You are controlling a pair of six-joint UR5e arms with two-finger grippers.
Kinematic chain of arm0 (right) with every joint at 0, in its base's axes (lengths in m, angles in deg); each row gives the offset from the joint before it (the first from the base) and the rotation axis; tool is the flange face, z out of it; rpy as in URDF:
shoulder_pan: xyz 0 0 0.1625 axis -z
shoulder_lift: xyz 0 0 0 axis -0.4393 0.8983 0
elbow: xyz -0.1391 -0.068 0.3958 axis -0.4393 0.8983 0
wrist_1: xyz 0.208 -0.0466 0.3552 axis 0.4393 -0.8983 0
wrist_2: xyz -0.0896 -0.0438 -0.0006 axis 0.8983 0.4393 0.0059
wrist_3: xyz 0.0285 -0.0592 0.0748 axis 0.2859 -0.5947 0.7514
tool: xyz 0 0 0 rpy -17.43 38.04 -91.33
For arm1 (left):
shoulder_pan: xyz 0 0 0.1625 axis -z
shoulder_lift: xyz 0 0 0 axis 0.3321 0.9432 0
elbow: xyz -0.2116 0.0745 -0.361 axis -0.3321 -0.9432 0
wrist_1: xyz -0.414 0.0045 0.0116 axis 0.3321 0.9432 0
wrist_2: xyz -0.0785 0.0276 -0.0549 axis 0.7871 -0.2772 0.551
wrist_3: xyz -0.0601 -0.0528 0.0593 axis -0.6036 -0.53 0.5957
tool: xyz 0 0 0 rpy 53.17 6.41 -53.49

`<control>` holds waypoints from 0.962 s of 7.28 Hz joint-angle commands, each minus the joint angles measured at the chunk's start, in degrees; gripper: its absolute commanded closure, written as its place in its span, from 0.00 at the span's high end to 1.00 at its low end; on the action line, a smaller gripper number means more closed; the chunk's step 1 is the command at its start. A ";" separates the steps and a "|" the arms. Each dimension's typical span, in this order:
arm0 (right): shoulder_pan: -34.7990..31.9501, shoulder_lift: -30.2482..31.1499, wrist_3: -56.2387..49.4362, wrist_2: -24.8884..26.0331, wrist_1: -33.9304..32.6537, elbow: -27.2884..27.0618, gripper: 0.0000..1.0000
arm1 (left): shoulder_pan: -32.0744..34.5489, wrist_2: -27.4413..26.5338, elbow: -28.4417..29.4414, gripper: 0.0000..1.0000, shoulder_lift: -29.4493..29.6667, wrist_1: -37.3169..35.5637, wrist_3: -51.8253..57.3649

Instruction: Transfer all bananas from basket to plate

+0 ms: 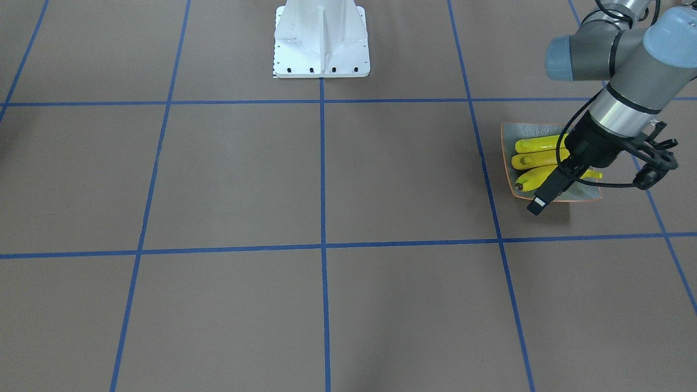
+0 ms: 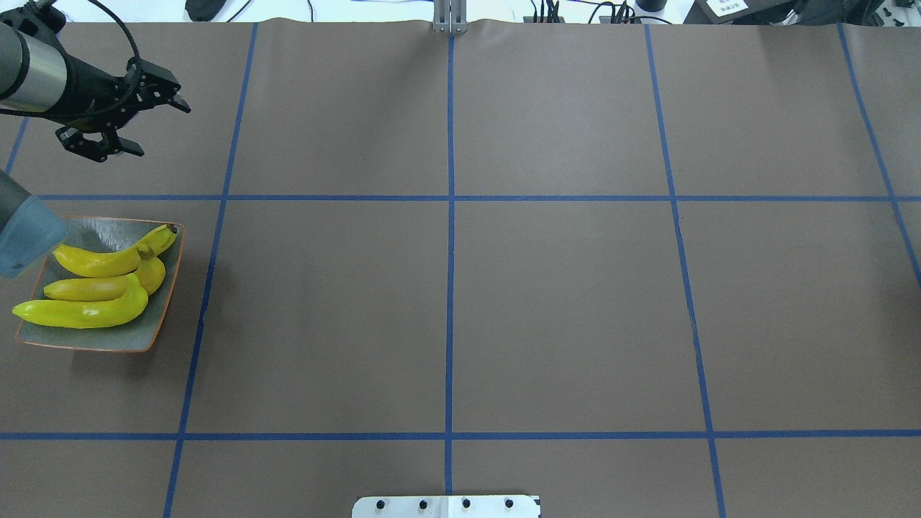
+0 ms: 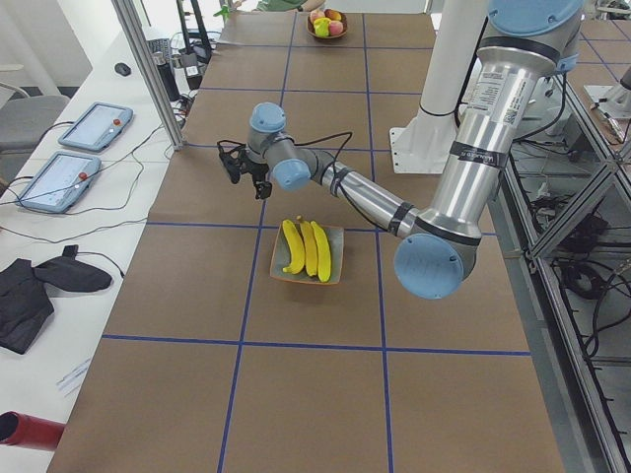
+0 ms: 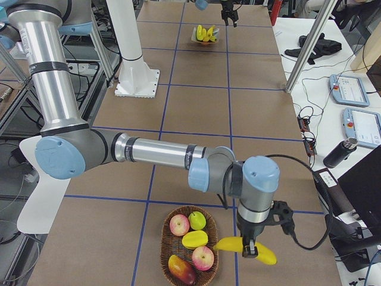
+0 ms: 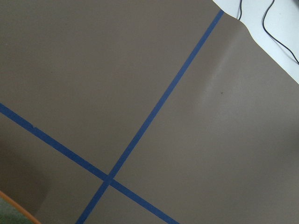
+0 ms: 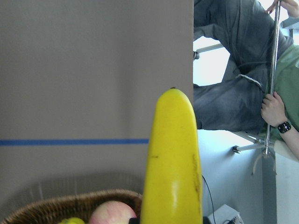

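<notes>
Right gripper [image 4: 250, 250]: clamped across the middle of a banana [image 4: 229, 243]. The banana hangs roughly level, off the tabletop, just beside the basket [image 4: 164, 241] on the side away from the robot. The wrist view agrees: the banana rises from the bottom of that view with the basket rim low beside it. The basket sits near the tabletop's right-hand edge. Only apples [image 4: 179, 225] and other fruit show in it, no banana.

Left gripper [image 2: 164, 131]: jaws spread, nothing between them, hovering near the tabletop's far left corner, beyond the plate [image 2: 93, 338]. The plate lies by the left-hand edge with three bananas [image 2: 93, 288] side by side on it.

Step, as I read it: fourth and last banana lifted out, carry not yet made. The whole length of the tabletop lies between it and the plate, so the next move probably needs a hand-over or a mid-table set-down for the left gripper. Little bare plate remains, so lay it parallel to the others.
</notes>
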 commanded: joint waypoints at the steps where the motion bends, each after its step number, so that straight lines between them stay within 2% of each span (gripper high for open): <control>1: 9.12 -5.79 10.93 -5.62 0.13 -2.88 0.00 | 0.00 0.00 1.09 1.00 0.95 0.12 0.08; 3: 15.90 -10.88 17.51 -16.99 -0.05 -5.00 0.00 | 0.00 0.00 1.80 1.00 3.41 0.12 0.00; 4: 20.28 -13.08 18.25 -22.19 -0.30 -7.44 0.00 | -0.17 0.00 2.15 1.00 5.24 0.12 -0.09; 5: 25.11 -13.19 24.44 -25.72 0.39 -11.12 0.00 | -0.87 0.00 4.24 1.00 9.09 0.29 -0.44; 6: 31.08 -13.37 33.90 -25.50 1.01 -17.34 0.00 | -2.96 -0.35 5.66 1.00 12.26 1.07 -1.92; 7: 33.92 -14.15 43.13 -25.41 5.80 -19.66 0.00 | -5.42 -3.92 6.11 1.00 14.03 3.95 -5.42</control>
